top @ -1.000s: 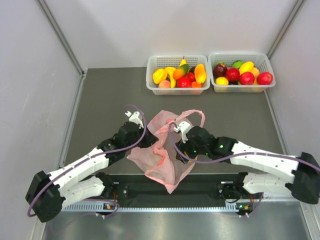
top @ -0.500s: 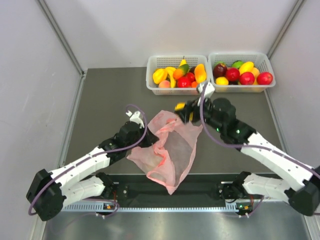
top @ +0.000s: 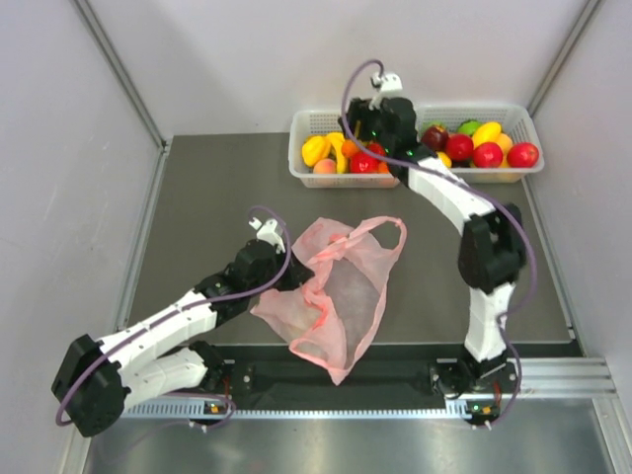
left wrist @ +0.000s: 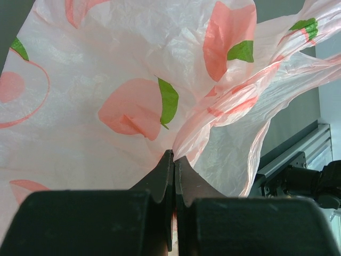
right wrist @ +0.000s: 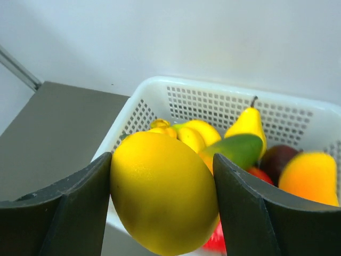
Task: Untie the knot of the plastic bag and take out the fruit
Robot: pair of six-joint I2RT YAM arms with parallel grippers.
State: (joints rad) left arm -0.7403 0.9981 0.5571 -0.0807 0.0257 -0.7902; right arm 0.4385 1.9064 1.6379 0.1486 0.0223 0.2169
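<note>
Jaws of the left gripper (left wrist: 174,162) were pressed together, pinching a fold of the pink bag (left wrist: 133,106). Jaws of the right gripper (right wrist: 162,176) were spread around a yellow fruit (right wrist: 160,197), gripping it from both sides. That gripper hung above the left basket (right wrist: 154,88), which held more fruit, among them a pear (right wrist: 246,124). The bag lay crumpled on the table (top: 207,188) near the arms' bases, with one handle loop (top: 387,232) lying open toward the baskets. The right basket (top: 513,118), also full of fruit, stood just beside the left one.
</note>
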